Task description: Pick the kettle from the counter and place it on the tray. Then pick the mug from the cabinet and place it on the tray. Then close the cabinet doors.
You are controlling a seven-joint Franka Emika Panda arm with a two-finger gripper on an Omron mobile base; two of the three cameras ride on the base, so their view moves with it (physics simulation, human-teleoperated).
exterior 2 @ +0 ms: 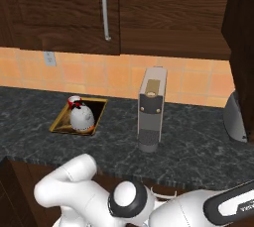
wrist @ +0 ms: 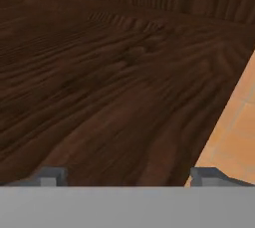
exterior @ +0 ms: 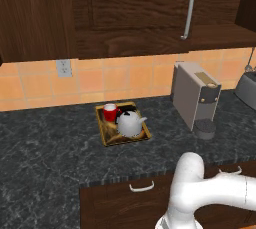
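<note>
kettle (exterior: 131, 124) and mug (exterior: 110, 111) sit on the tray (exterior: 109, 135), mug behind; coffee machine (exterior: 194, 95) to its right; my fingers (wrist: 50, 176) face a cabinet door (wrist: 109, 87).

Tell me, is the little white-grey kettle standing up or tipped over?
Standing up. The round white-grey kettle sits on the wooden-rimmed tray, lid knob on top, beside the red mug.

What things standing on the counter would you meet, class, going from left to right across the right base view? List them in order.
tray with the kettle on it → coffee machine → toaster at the right edge.
</note>
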